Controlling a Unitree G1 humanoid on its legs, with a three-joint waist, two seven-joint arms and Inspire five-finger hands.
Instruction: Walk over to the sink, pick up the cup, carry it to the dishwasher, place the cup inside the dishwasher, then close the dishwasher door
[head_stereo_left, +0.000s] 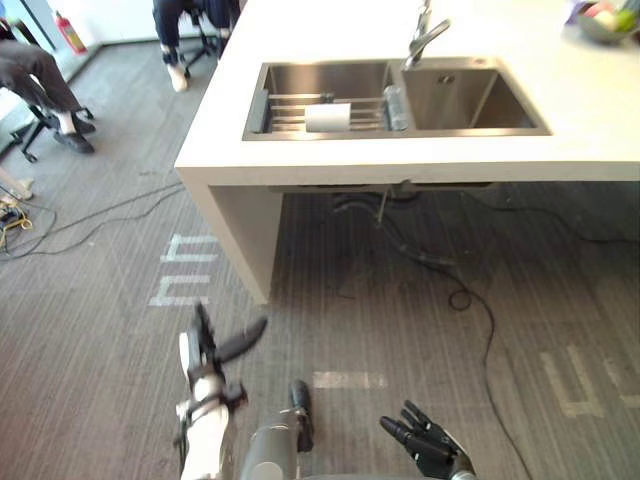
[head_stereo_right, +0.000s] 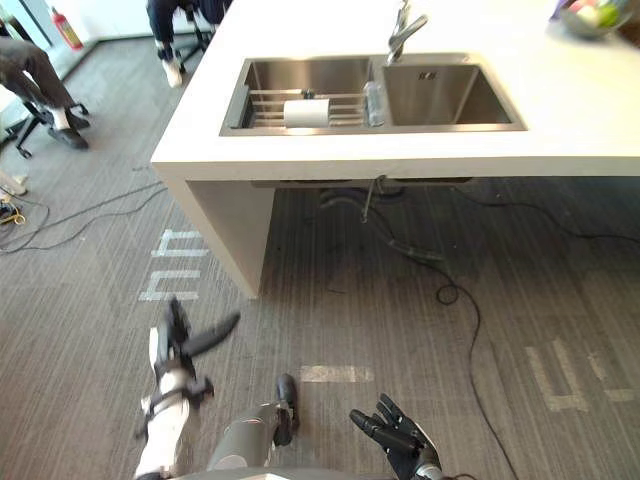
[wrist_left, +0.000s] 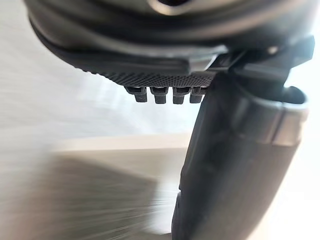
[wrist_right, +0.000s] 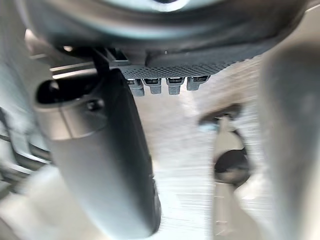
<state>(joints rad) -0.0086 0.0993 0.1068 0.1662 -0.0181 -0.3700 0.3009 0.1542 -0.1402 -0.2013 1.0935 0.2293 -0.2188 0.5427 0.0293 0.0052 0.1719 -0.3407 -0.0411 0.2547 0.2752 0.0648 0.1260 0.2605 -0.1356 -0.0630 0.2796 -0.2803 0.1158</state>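
On the wire rack (head_stereo_left: 290, 101) spanning the left basin of the steel sink (head_stereo_left: 470, 100), the white cup (head_stereo_left: 327, 117) lies on its side. The rack's grey end piece sits just beside it at the basin divider, near the base of the faucet (head_stereo_left: 425, 40). The sink is set into a white counter (head_stereo_left: 400, 160). Well apart from the counter, above the grey carpet (head_stereo_left: 400, 320), the left hand (head_stereo_left: 212, 352) has its fingers straight and grasps nothing. The right hand (head_stereo_left: 428, 440) has its fingers relaxed and spread, likewise empty.

White cup (head_stereo_left: 327, 117) lies sideways in the sink's (head_stereo_left: 330, 78) left basin.
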